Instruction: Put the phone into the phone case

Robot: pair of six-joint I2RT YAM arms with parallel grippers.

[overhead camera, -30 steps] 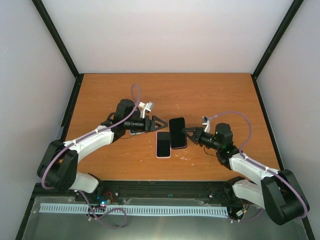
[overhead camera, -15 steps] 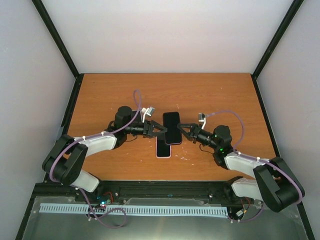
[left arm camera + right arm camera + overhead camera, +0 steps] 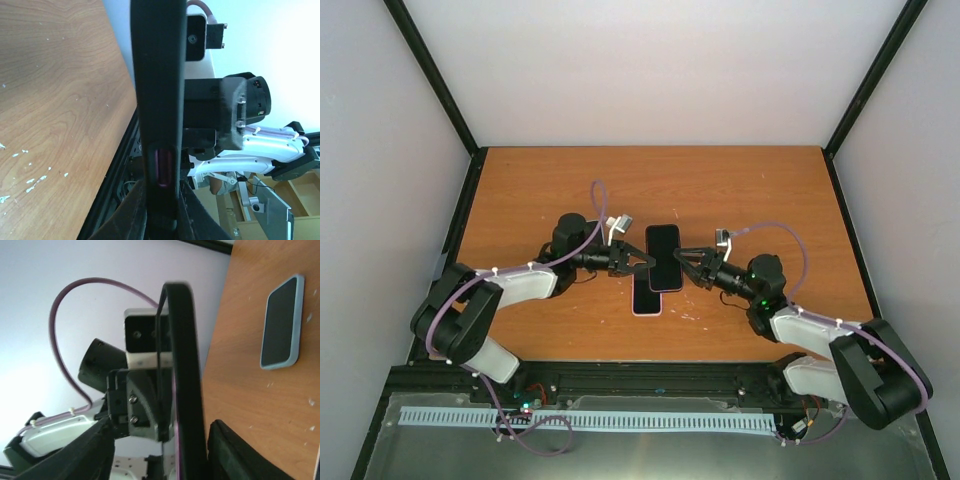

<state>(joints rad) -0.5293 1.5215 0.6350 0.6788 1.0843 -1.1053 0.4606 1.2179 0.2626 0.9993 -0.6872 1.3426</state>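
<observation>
The top view looks down from behind the arms (image 3: 520, 285) over the whole tabletop (image 3: 740, 190). Both wrist views sit close, facing each other, sharing the dark slab (image 3: 157, 100) edge-on.

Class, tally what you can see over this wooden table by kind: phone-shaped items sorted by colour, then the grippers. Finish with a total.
Black phone-shaped slab, gripped by the left gripper: 1
Pink-rimmed, dark-faced phone-shaped slab, lying flat on the wooden table: 1
Two-finger grippers, the left gripper and the right gripper: 2
Pale-blue-rimmed, dark-faced phone-shaped slab, lying flat on the wooden table: 1
Total: 5
</observation>
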